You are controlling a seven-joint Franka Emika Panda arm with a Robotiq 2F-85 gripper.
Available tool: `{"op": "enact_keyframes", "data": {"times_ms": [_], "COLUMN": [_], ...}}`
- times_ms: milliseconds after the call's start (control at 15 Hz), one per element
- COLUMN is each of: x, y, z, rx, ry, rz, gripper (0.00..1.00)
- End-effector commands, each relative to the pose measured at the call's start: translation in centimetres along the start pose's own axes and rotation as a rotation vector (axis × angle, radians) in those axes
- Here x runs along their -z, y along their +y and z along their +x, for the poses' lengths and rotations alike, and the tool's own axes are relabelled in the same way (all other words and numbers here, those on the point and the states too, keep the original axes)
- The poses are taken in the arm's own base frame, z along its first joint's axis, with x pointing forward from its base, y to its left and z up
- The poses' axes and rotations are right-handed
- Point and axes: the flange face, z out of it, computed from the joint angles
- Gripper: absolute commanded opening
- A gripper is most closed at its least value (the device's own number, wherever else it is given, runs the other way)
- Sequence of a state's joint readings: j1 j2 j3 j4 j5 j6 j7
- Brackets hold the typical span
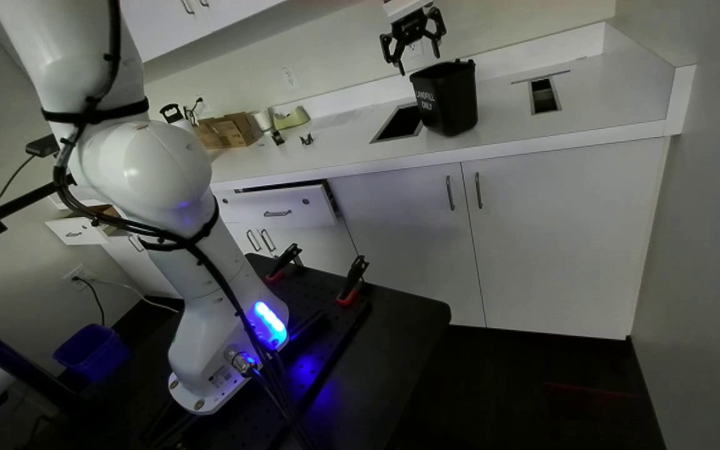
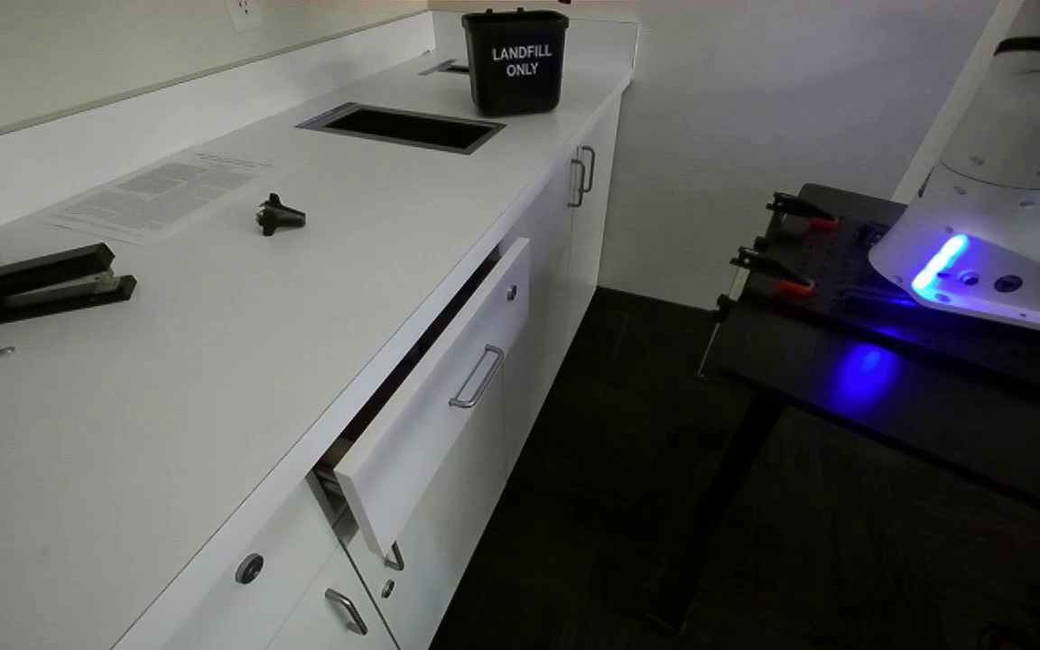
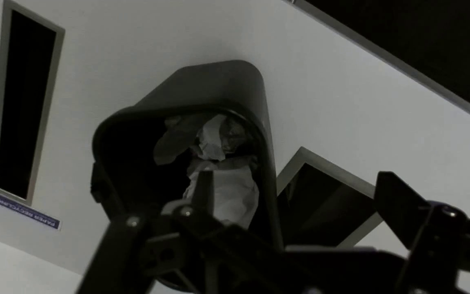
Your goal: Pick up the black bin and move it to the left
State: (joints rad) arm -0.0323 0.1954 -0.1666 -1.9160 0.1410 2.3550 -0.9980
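The end effector (image 1: 420, 64) hangs, spread wide, above the bin (image 1: 452, 103), which stands upright on the tabletop (image 1: 504, 115).

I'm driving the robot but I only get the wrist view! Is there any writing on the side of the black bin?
Observer: Yes! In one exterior view, the black bin says LANDFILL ONLY in white letters.
Operator: Cool! Is any stuff lying around where I can't see?
Observer: Yes, in an exterior view a black stapler lies on the white counter.
Operator: Okay! And are any lights shining?
Observer: Yes, in both exterior views a blue light glows on the robot's base.
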Motion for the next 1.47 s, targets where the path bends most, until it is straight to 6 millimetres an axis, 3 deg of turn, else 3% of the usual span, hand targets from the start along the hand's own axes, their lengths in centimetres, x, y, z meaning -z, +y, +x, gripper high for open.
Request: {"op": "enact_keyframes", "data": {"times_ms": [0, 267, 600, 933, 1000, 1133, 1400], "x": [-0.1, -0.8, -4.2, -7.0, -7.5, -8.1, -9.0], "y": [0.2, 0.6, 1.0, 2.0, 2.2, 2.4, 2.9], "z": [0.2, 1.4, 4.3, 5.9, 6.1, 6.5, 6.8], "rx": [0.001, 0.040, 0.090, 0.136, 0.140, 0.151, 0.153], "ry": [-0.002, 0.001, -0.026, -0.074, -0.075, -0.080, -0.082], "rz": [0.000, 0.000, -0.006, -0.017, -0.017, -0.014, -0.009], "gripper": [1.00, 1.00, 1.00, 1.00, 0.75, 0.68, 0.36]}}
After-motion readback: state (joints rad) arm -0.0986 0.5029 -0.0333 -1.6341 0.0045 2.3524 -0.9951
